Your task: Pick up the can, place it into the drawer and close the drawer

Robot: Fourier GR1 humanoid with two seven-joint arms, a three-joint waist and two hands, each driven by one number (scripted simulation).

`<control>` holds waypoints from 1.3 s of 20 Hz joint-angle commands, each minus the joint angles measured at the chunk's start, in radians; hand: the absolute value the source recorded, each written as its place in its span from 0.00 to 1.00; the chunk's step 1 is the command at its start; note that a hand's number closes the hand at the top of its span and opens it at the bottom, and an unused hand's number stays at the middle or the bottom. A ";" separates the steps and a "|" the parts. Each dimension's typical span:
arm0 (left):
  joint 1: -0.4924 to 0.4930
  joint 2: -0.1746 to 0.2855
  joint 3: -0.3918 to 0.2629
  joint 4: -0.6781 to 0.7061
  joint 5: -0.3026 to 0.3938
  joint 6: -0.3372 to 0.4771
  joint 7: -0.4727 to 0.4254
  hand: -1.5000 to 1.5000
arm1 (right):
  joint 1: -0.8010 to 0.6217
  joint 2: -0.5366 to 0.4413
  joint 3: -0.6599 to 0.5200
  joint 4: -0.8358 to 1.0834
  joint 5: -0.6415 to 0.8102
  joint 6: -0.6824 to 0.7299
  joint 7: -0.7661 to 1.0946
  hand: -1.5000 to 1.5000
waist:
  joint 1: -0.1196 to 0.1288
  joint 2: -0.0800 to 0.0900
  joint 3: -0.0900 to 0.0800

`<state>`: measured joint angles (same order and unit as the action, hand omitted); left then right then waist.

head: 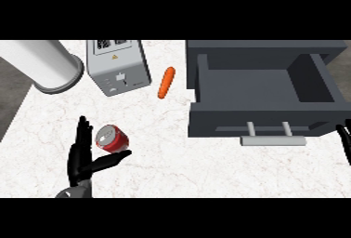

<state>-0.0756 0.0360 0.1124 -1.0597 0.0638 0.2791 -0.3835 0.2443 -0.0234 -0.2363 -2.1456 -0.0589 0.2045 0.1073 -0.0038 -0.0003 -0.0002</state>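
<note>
Step in hand: grasping the can (112, 138). To do it well, the fingers should curl round the can's side, opposite the thumb, and close fully before any lift. The carry then goes right, to the open drawer (219, 116), which sits well apart from the can. Lift high enough to pass the drawer's front wall and its handle (273, 140), and go round the near side, away from the carrot (166, 82) and toaster (118, 67).

Left robot hand (81, 160): open wide, fingers (83, 135) straight up just left of the can, thumb (113, 160) stretched out under it. The thumb looks to be touching the can's lower edge; finger contact can't be confirmed. Nothing is gripped yet.

The can is red with its silver top toward the camera. It sits in the gap between fingers and thumb on the white marble bench (205, 169), lower left. It looks tilted; I can't tell whether it rests flat.

Right robot hand (345, 144): only fingers show at the right edge beside the drawer, straight, holding nothing, resting.
</note>
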 commanded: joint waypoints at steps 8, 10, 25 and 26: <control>-0.071 -0.030 -0.018 0.065 0.001 0.047 -0.004 0.00 | 0.015 0.021 -0.002 -0.012 0.000 0.018 -0.005 0.00 | 0.000 0.000 0.000; -0.076 -0.006 -0.011 0.064 0.009 0.013 -0.011 0.00 | -0.012 0.022 0.103 -0.016 0.085 -0.066 0.011 0.00 | 0.002 0.000 0.000; -0.174 -0.035 -0.035 0.166 0.070 -0.034 -0.095 1.00 | 0.053 0.023 -0.006 -0.027 -0.025 -0.002 -0.032 0.00 | 0.000 -0.001 0.000; -0.259 -0.035 -0.040 0.247 0.103 -0.016 -0.095 1.00 | 0.038 0.023 0.019 -0.071 -0.012 0.006 0.035 0.00 | -0.004 0.000 0.000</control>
<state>-0.2927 0.0135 0.0994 -0.8376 0.1243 0.2555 -0.4767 0.2619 -0.0104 -0.2471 -2.1510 -0.0800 0.2123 0.0950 -0.0054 -0.0001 0.0000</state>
